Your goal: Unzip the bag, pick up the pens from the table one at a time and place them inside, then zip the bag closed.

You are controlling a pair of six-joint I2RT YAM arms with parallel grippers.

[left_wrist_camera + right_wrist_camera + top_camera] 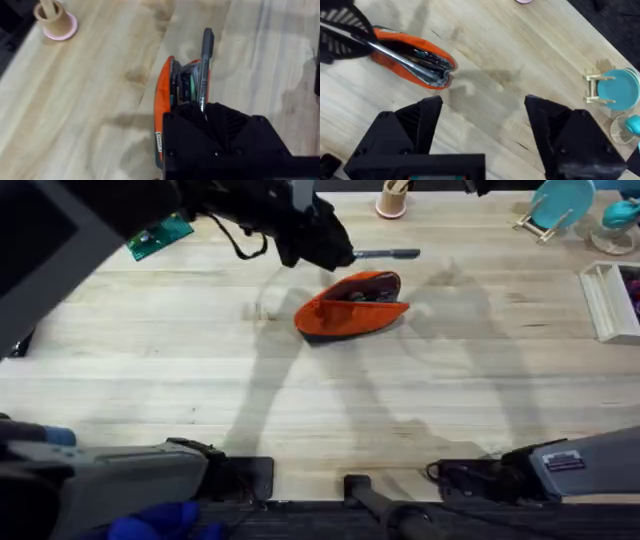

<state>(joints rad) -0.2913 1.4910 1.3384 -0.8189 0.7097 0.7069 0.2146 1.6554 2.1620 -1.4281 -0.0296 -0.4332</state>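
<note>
A: Report the near edge of the table.

B: Both arm bases sit along the near edge, left and right. The boards just beyond them are bare wood.

A: State of the right gripper?

B: Its two black fingers are spread wide apart and hold nothing. It hangs over open wood, well apart from the bag.

A: Location of the bag?

B: It lies past the middle of the table, toward the far edge. The zipper is undone and the mouth gapes; dark and green contents show inside. The orange fabric faces the near edge.

A: State of the left gripper?

B: It is closed on a pen. It sits just beyond the bag on the far side. In the left wrist view, the pen extends from the black fingers over the open mouth of the bag.

A: Far edge?

B: A pink-based holder stands at the far edge. A teal dish on a wooden rack and a white tray occupy the far right corner.
</note>
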